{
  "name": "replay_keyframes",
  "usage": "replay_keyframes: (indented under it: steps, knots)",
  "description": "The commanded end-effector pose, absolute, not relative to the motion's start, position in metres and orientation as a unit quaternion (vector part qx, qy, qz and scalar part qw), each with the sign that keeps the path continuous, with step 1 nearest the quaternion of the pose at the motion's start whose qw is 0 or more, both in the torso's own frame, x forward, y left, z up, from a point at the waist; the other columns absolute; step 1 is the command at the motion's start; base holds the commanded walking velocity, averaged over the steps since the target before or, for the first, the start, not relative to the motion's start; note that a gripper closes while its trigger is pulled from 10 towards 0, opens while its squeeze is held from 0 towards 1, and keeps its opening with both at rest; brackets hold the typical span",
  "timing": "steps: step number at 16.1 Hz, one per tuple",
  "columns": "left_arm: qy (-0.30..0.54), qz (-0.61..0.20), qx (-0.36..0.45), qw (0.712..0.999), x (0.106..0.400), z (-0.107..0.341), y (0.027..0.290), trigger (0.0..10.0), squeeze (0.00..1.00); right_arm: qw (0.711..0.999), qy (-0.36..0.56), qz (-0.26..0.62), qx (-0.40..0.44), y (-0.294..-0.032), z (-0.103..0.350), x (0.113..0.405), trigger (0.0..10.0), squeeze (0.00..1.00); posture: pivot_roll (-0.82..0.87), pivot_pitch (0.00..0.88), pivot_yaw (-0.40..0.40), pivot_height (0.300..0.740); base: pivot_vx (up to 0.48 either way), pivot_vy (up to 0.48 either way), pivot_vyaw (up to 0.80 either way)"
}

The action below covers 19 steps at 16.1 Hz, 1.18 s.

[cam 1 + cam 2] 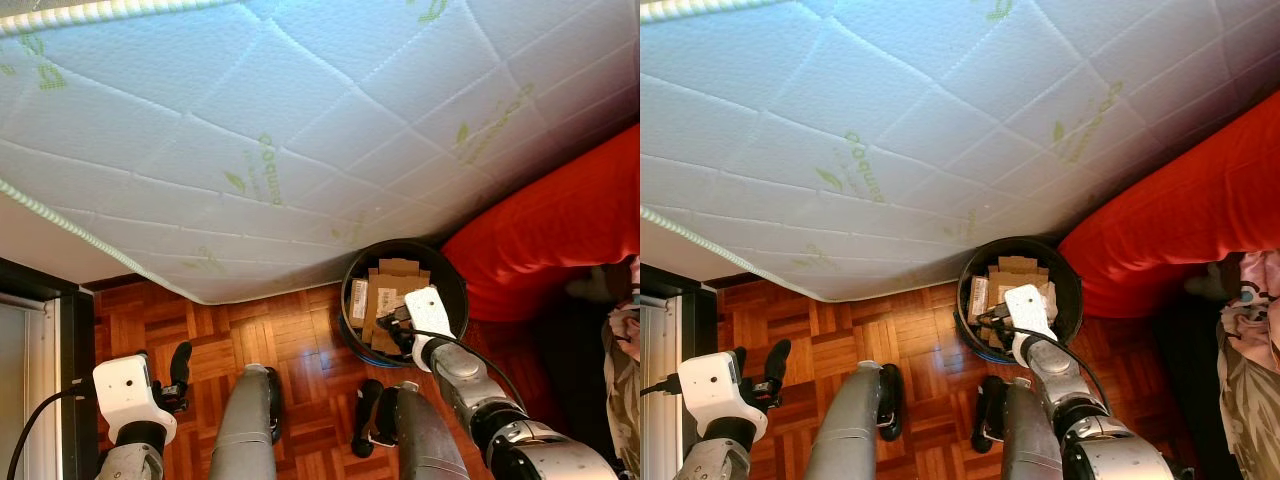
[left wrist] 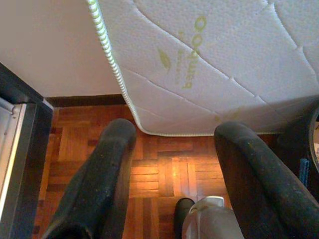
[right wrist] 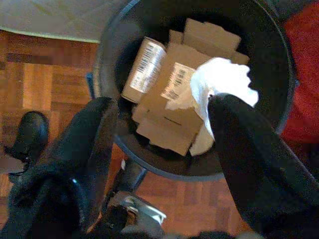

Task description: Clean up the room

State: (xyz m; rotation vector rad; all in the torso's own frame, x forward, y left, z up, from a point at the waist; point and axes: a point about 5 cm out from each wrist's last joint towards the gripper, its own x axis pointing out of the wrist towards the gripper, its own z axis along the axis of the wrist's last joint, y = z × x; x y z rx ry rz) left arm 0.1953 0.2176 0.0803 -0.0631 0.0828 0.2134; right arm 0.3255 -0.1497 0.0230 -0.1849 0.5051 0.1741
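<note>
Two grippers in play, one working. Left gripper [image 2: 167, 174] is hanging idle over the parquet floor [image 1: 290, 340] by the mattress [image 1: 300, 130] edge, fingers spread wide, holding nothing. Right gripper [image 3: 164, 144] is hovering at the near rim of the black bin [image 1: 450, 275], jaws wide apart, gripping nothing. White crumpled tissue [image 3: 219, 82] is lying on the cardboard [image 3: 172, 94] inside the bin, touching my one finger [image 3: 254, 159]. I'm judging the drop as done, so I'm aiming to lift straight up, jaws kept open, so nothing snags and the tissue isn't dragged out.
</note>
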Motion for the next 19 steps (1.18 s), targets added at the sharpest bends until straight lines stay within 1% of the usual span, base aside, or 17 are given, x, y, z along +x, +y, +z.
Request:
replay_keyframes:
  steps: [1,2,3,8,9,10,11,12,13,15,16,17,19]
  knots:
    - [0.068,0.117,-0.031,0.990,0.185,0.068,0.223,10.0,0.00,0.952,0.283,0.078,-0.090,-0.152,0.009,0.314,10.0,1.00,0.29,0.541,-0.022,0.655,0.000,0.000,0.00]
    - [0.068,0.117,-0.030,0.990,0.185,0.068,0.223,10.0,0.00,0.946,0.277,0.099,-0.138,-0.149,0.009,0.314,10.0,1.00,0.29,0.541,-0.022,0.655,0.000,0.000,0.00]
    - [0.068,0.117,-0.030,0.990,0.185,0.068,0.223,10.0,0.00,0.943,0.280,0.115,-0.138,-0.145,0.008,0.313,10.0,1.00,0.29,0.543,-0.022,0.655,0.000,0.000,0.00]
    - [0.067,0.117,-0.032,0.990,0.186,0.068,0.222,10.0,0.00,0.943,0.280,0.117,-0.140,-0.143,0.008,0.313,10.0,1.00,0.28,0.539,-0.026,0.655,0.000,0.000,0.00]
    - [0.067,0.116,-0.032,0.990,0.187,0.068,0.222,10.0,0.00,0.942,0.281,0.115,-0.141,-0.144,0.007,0.312,10.0,0.00,0.28,0.539,-0.026,0.655,0.000,0.000,0.00]
    - [0.068,0.116,-0.032,0.990,0.187,0.067,0.222,10.0,0.00,0.944,0.283,0.110,-0.130,-0.145,0.006,0.311,10.0,0.00,0.28,0.537,-0.027,0.655,0.000,0.000,0.00]
    - [0.070,0.116,-0.032,0.990,0.189,0.065,0.222,10.0,0.00,0.951,0.284,0.088,-0.088,-0.148,0.005,0.310,10.0,0.00,0.27,0.526,-0.031,0.655,0.000,0.000,0.00]
    - [0.076,0.114,-0.030,0.990,0.190,0.061,0.223,10.0,0.00,0.960,0.279,0.024,0.005,-0.163,0.002,0.306,10.0,0.00,0.26,0.503,-0.033,0.655,0.000,0.000,0.00]
    - [0.083,0.114,-0.029,0.990,0.191,0.056,0.224,10.0,0.00,0.961,0.271,-0.022,0.060,-0.175,0.000,0.301,10.0,0.00,0.25,0.488,-0.035,0.655,0.000,0.000,0.00]
    - [0.091,0.116,-0.031,0.989,0.196,0.047,0.226,10.0,0.00,0.960,0.257,-0.066,0.093,-0.194,-0.006,0.291,10.0,0.00,0.23,0.443,-0.041,0.655,0.000,0.000,0.00]
    - [0.092,0.116,-0.031,0.988,0.197,0.046,0.227,10.0,0.00,0.960,0.253,-0.072,0.094,-0.198,-0.007,0.289,10.0,0.00,0.23,0.443,-0.041,0.655,0.000,0.000,0.00]
    - [0.101,0.115,-0.032,0.988,0.202,0.038,0.228,10.0,0.00,0.961,0.250,-0.081,0.091,-0.208,-0.012,0.279,10.0,0.00,0.21,0.403,-0.047,0.655,0.000,0.000,0.00]
    - [0.118,0.113,-0.032,0.986,0.206,0.026,0.230,10.0,0.00,0.959,0.252,-0.085,0.099,-0.214,-0.019,0.268,10.0,0.00,0.19,0.345,-0.050,0.655,0.000,0.000,0.00]
